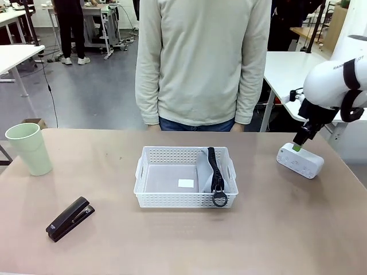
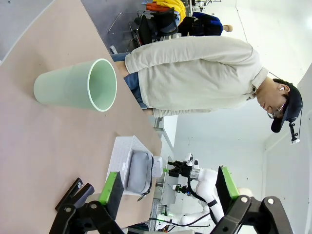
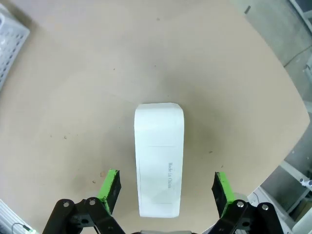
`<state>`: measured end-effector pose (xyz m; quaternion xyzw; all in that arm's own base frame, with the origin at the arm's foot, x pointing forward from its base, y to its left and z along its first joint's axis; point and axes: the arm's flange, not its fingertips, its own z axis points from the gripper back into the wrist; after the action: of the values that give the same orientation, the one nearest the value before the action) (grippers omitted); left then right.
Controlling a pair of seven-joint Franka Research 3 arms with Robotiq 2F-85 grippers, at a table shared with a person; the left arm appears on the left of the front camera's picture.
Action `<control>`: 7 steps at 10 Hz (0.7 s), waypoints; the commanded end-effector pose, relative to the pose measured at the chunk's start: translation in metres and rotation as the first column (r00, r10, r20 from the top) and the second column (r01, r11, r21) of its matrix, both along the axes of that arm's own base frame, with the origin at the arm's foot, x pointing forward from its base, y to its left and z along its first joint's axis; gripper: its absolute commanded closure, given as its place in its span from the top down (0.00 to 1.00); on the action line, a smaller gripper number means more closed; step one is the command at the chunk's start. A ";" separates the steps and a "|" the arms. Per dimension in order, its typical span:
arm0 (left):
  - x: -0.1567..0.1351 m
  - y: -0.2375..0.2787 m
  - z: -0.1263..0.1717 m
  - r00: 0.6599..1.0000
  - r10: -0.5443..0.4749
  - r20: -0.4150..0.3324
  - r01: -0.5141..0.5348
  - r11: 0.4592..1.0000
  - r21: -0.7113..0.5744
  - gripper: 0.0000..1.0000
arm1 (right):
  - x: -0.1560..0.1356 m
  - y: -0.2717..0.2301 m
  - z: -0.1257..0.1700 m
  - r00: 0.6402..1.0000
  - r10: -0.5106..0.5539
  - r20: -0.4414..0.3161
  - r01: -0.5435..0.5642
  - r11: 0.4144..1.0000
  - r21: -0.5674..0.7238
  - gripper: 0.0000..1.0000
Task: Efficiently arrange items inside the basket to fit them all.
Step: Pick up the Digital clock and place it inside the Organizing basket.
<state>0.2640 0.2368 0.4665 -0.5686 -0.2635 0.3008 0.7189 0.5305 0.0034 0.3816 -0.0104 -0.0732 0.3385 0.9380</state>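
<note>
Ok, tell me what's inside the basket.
The basket holds the grey pouch, on edge along its right side, and a small white patch on its floor. Whatever lies beneath the pouch is covered.

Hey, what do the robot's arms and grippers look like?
The right arm is glossy white and rounded, with black bands, faint grey lettering and black cabling near the wrist. The left gripper and right gripper are black linkages with silver pivot bolts and bright green pads.
</note>
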 end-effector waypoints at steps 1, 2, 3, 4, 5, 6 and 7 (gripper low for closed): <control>0.000 0.000 0.000 1.000 -0.005 0.031 0.005 1.000 0.001 1.00 | -0.009 -0.007 -0.007 1.000 0.010 0.007 -0.010 1.000 0.012 1.00; 0.000 0.000 0.000 1.000 -0.005 0.031 0.005 1.000 0.001 1.00 | -0.010 -0.006 -0.007 1.000 0.022 -0.007 -0.022 1.000 -0.009 1.00; 0.000 0.000 0.000 1.000 -0.005 0.031 0.005 1.000 0.001 1.00 | -0.010 -0.004 -0.008 0.999 0.038 -0.015 -0.038 0.999 -0.019 1.00; 0.000 0.000 0.000 1.000 -0.005 0.031 0.005 1.000 0.001 1.00 | -0.009 -0.002 -0.012 0.999 0.041 -0.024 -0.042 0.999 -0.020 1.00; 0.000 0.000 0.000 1.000 -0.005 0.031 0.005 1.000 0.001 1.00 | -0.005 -0.001 -0.021 0.998 0.039 -0.047 -0.040 0.999 -0.014 1.00; 0.000 0.000 0.000 1.000 -0.005 0.031 0.005 1.000 0.001 1.00 | -0.001 0.000 -0.032 0.997 0.045 -0.063 -0.045 0.999 0.000 1.00; 0.000 0.000 0.000 1.000 -0.005 0.031 0.005 1.000 0.001 1.00 | 0.003 0.000 -0.044 0.995 0.049 -0.088 -0.050 0.999 -0.010 1.00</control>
<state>0.2640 0.2368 0.4665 -0.5686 -0.2635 0.3008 0.7189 0.5257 0.0048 0.3465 -0.0012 -0.0395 0.3474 0.9369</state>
